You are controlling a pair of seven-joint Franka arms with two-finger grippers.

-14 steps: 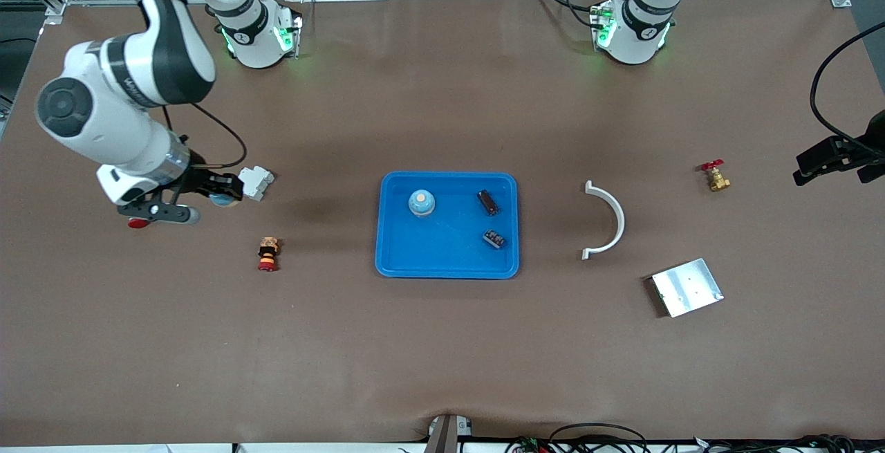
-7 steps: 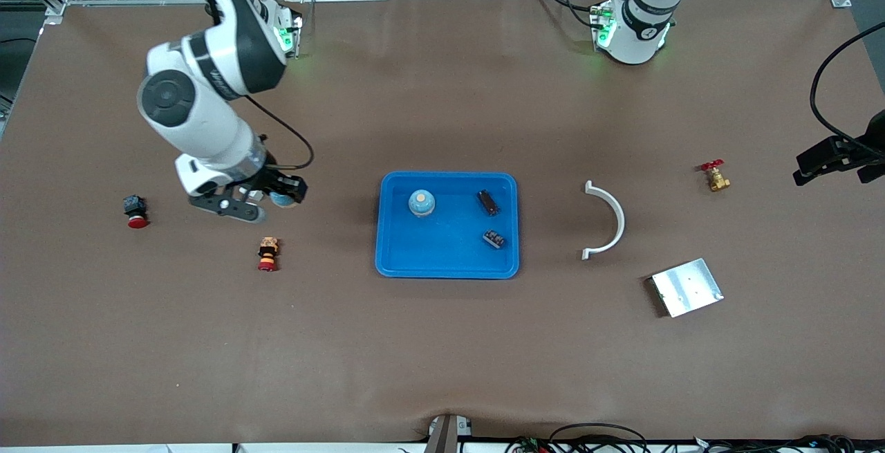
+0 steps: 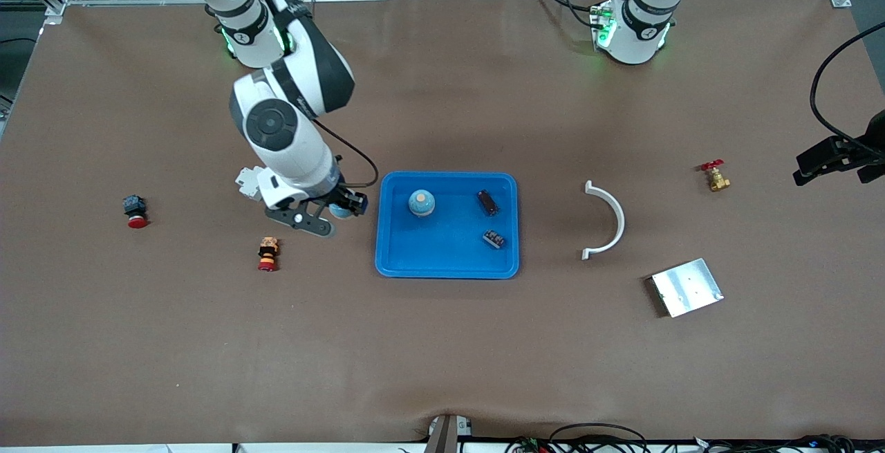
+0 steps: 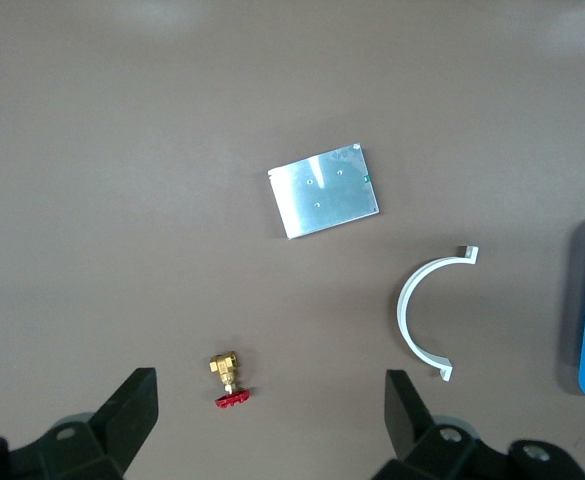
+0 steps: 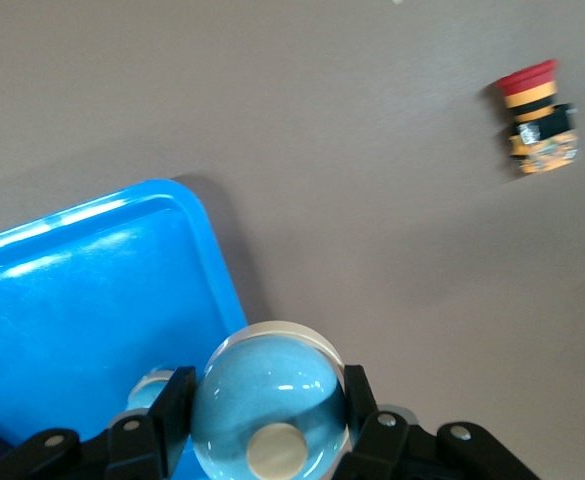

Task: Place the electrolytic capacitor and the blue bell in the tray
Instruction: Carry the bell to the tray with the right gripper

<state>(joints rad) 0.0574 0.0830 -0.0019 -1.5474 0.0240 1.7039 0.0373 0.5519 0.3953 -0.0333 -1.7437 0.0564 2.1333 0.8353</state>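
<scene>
Bell (image 5: 269, 393) in right end effector (image 3: 341, 209) — seemingly beside tray (image 3: 387, 259) rim

Bright-blue tray (image 3: 387, 259), pale-blue bell (image 5: 267, 385), silver plate (image 3: 686, 288)

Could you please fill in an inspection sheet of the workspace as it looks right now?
Surface: brown table.
Job's things: blue bell in right hand; tray holds another blue bell and two dark parts.
Clutter: silver plate, white clip, brass valve, two red-based toy figures.
Hands: right hand shut on bell beside tray; left hand open, waiting over valve.
Cables: along table edge.
Surroundings: grey floor with yellow stripe, metal frame parts.
</scene>
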